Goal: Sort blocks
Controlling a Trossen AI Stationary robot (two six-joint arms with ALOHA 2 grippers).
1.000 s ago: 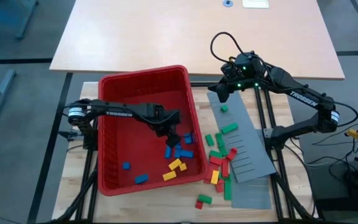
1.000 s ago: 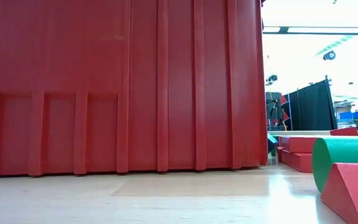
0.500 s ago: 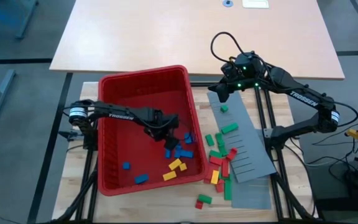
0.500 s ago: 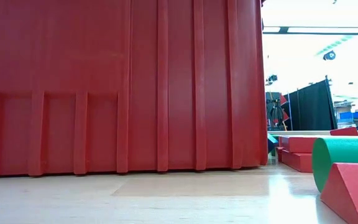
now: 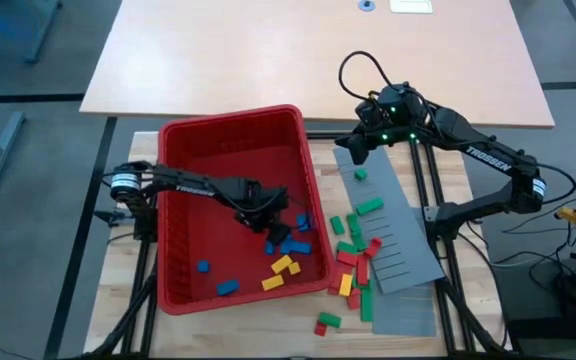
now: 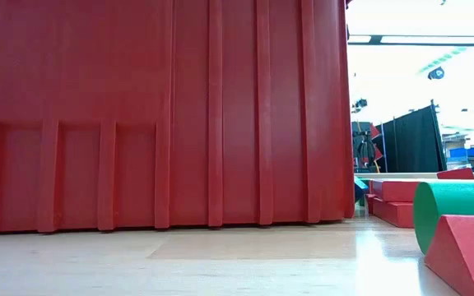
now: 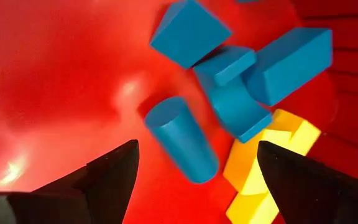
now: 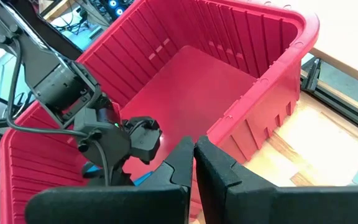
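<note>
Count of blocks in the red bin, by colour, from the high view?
Blue blocks: 5 visible; the left gripper may hide more.
Yellow blocks: 3
Green blocks: 0
Total in the red bin: 8 visible

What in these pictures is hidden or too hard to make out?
- Low view: the red bin fills the frame, hiding both arms and the blocks inside.
- High view: the left gripper covers some blue blocks beneath it.
- Right wrist view: the right gripper blocks the bin floor behind it.
</note>
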